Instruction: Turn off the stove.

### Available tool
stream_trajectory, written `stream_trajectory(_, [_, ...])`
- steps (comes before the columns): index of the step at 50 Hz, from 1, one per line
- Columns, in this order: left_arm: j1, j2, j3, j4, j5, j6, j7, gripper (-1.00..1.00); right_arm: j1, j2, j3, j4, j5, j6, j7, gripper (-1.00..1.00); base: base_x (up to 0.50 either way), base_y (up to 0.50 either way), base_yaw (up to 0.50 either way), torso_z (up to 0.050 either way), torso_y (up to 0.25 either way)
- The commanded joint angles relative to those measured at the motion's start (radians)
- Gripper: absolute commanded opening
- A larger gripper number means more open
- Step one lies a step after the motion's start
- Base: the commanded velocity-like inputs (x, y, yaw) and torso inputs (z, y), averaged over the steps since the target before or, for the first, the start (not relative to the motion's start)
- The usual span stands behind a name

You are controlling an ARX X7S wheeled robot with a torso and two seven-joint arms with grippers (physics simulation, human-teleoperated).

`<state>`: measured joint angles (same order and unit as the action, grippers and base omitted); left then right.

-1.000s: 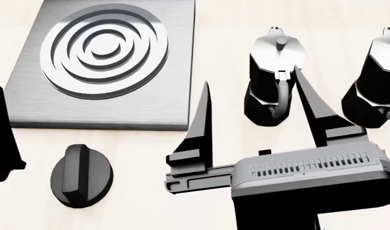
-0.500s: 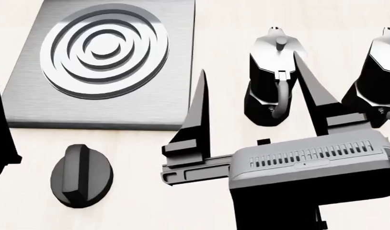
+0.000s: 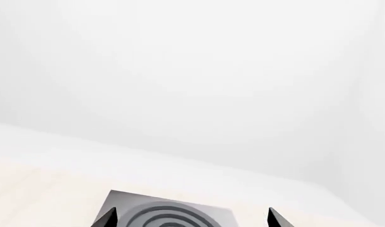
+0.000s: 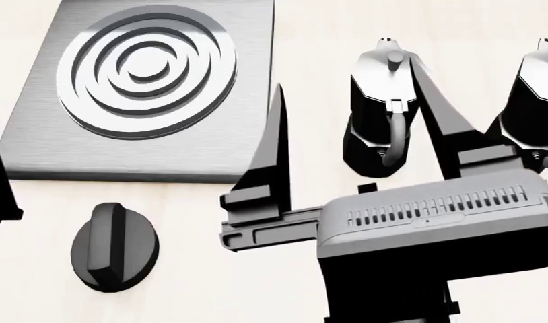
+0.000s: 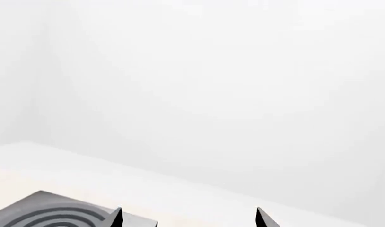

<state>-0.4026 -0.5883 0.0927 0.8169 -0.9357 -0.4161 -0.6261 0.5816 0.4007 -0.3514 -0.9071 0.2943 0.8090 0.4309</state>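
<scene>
Right pincer [image 4: 346,114] reaches forward, fingers spread wide, empty, above pale counter [image 4: 301,40]; left pincer barely visible, state unclear. Square grey brushed-metal stove [image 4: 148,87] sits far-left, round black ridged knob [image 4: 114,247] just before it

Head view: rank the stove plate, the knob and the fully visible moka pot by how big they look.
1. Stove plate, largest by far.
2. Moka pot.
3. Knob, slightly smaller than the pot.

The knob lies nearer the camera, so true sizes may differ.
</scene>
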Motion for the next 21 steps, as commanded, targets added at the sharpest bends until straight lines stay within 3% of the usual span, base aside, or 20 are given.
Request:
stream_trajectory(1, [-0.027, -0.006, -0.004, 0.012, -0.021, -0.007, -0.015, 1.00, 0.024, -0.001, 0.001, -0.017, 0.011, 0.025, 0.004, 1.00, 0.00, 0.00, 0.00, 0.000, 0.000])
stream_trajectory(21, [-0.058, -0.023, -0.025, 0.038, -0.067, -0.011, -0.041, 1.00, 0.085, 0.001, 0.001, -0.055, 0.038, 0.097, 0.010, 1.00, 0.00, 0.00, 0.00, 0.000, 0.000])
